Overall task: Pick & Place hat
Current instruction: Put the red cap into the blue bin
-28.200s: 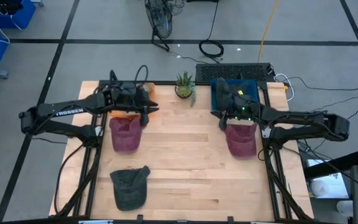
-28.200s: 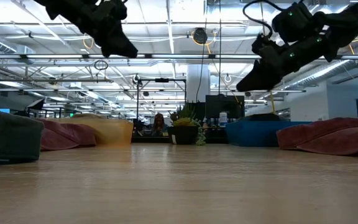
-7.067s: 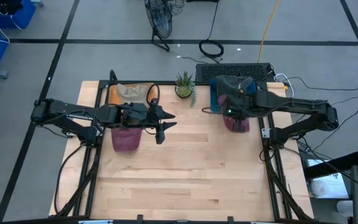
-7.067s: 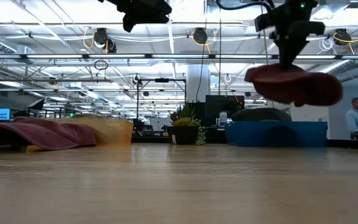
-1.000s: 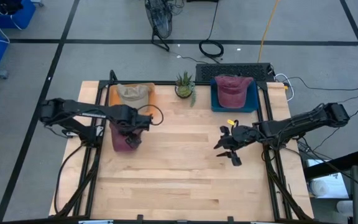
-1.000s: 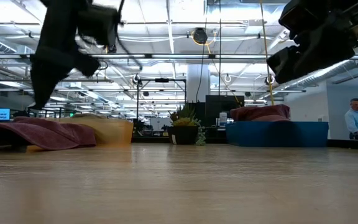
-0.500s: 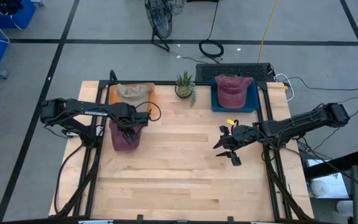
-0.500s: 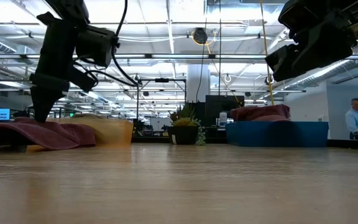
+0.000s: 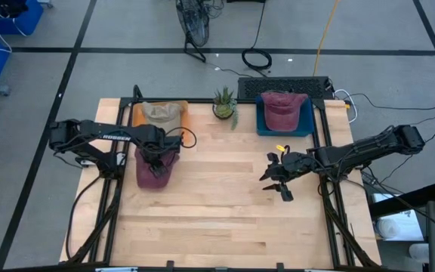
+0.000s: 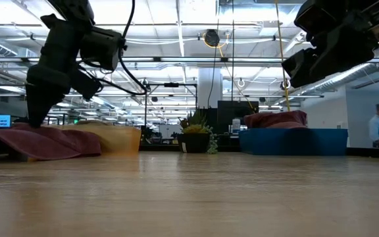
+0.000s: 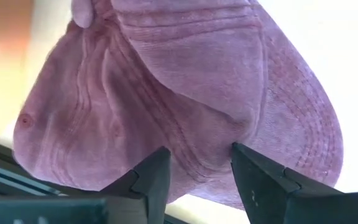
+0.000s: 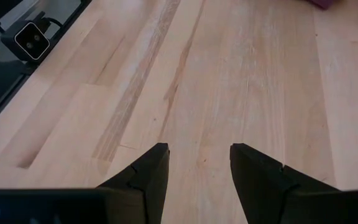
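1. Left tool (image 9: 155, 161) is down over the maroon hat (image 9: 154, 171) at nine o'clock on the surface (image 9: 225, 219), its fingers (image 11: 146, 177) part open just above the cloth; no grip yet.
2. That hat lies flat just below the tan bin (image 9: 158, 115), which holds a beige hat (image 9: 161, 112).
3. Right tool (image 9: 276, 180) hovers at three o'clock, fingers spread, nothing between them.
4. A second maroon hat (image 9: 282, 109) sits in the blue bin (image 9: 261, 121) at one o'clock.

Lighting: even, bright overhead; ceiling strip lights (image 10: 176, 20) glare at 12 o'clock in the low view. Shadows: soft, short. Focus: table (image 10: 189, 197) foreground blurred in the low view; left wrist view overexposed toward 3 o'clock.
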You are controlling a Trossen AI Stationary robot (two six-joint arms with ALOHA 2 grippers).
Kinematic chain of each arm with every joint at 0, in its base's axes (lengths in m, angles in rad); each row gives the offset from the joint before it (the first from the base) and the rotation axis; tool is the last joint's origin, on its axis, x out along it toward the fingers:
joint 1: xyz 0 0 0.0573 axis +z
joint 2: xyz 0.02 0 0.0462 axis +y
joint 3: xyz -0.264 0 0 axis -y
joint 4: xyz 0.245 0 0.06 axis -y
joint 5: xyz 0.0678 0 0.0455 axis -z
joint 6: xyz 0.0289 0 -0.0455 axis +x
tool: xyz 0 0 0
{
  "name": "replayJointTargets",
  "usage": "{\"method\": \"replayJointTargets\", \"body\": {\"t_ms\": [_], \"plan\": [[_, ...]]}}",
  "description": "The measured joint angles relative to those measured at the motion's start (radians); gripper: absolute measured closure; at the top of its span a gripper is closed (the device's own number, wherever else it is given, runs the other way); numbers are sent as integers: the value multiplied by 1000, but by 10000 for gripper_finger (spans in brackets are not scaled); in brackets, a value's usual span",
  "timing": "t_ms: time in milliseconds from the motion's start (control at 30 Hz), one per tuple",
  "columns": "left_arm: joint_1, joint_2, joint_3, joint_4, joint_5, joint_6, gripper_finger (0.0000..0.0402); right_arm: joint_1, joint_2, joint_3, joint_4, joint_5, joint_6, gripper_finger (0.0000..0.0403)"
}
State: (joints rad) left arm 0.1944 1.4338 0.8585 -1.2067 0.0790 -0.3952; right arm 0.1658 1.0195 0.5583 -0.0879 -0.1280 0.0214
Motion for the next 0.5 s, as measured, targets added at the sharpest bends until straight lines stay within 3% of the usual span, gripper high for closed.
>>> {"method": "replayJointTargets", "body": {"t_ms": [333, 500], "plan": [[-8, 0, 0, 59, 0, 56, 269, 0, 0, 0, -31, 0, 43, 248], [-36, 0, 0, 80, 3, 92, 312, 0, 0, 0, -32, 0, 43, 248]]}}
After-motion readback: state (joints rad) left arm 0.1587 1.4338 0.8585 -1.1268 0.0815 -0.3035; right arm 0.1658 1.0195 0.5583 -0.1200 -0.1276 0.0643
